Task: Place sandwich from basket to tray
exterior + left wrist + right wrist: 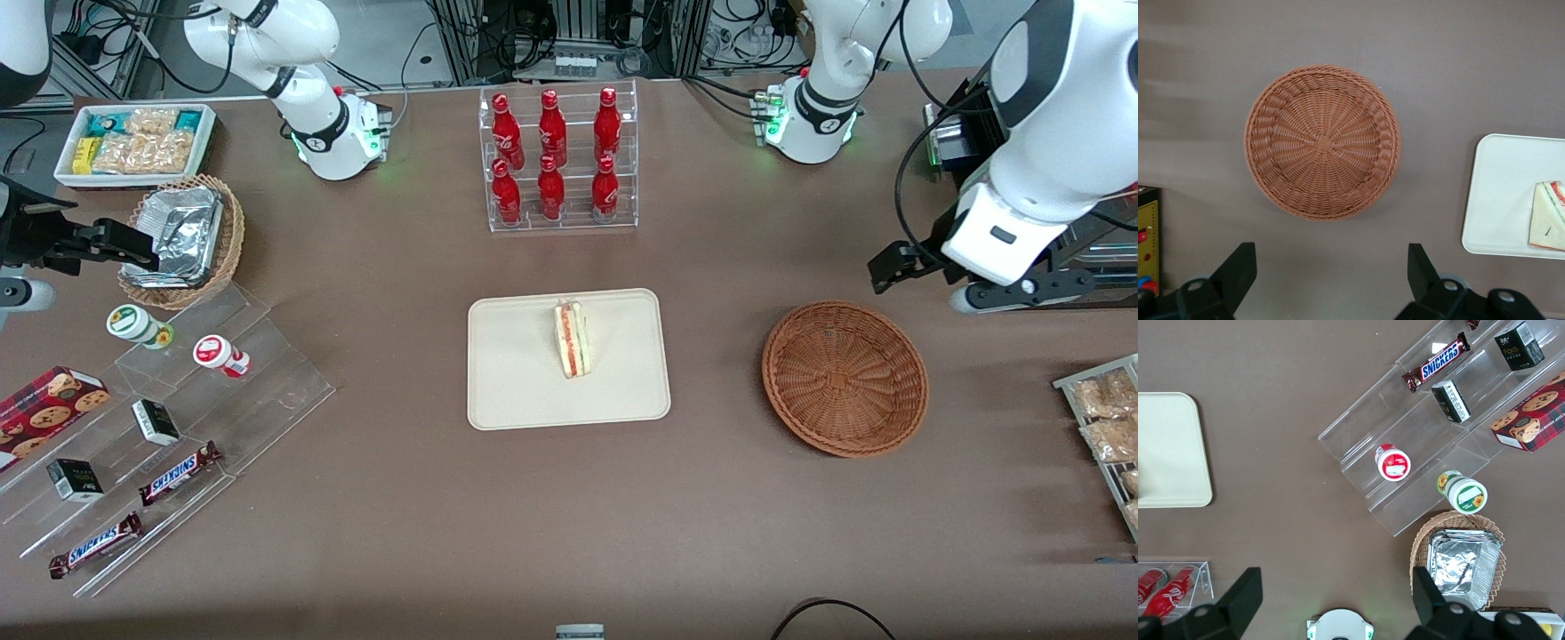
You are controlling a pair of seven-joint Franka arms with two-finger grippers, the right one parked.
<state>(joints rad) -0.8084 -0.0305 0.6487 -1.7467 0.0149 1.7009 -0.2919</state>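
Observation:
The sandwich [571, 338], a pale bread wedge with red and green filling along its edge, lies on the cream tray [516, 382] at the table's middle. The reddish-brown wicker basket [845, 378] sits beside the tray toward the working arm's end, with nothing in it. My gripper [925, 280] hangs raised above the table, a little farther from the front camera than the basket. In the left wrist view the gripper [1331, 273] is open with only bare table between its fingers. That view also shows the basket [1323, 141], the tray [1501, 193] and the sandwich [1548, 217].
A clear rack of red bottles [558, 160] stands farther from the front camera than the tray. Toward the parked arm's end are a white snack bin [133, 142], a tan basket with foil [182, 240] and acrylic steps with candy bars [178, 418]. A rack of snack packets [1107, 427] sits at the working arm's end.

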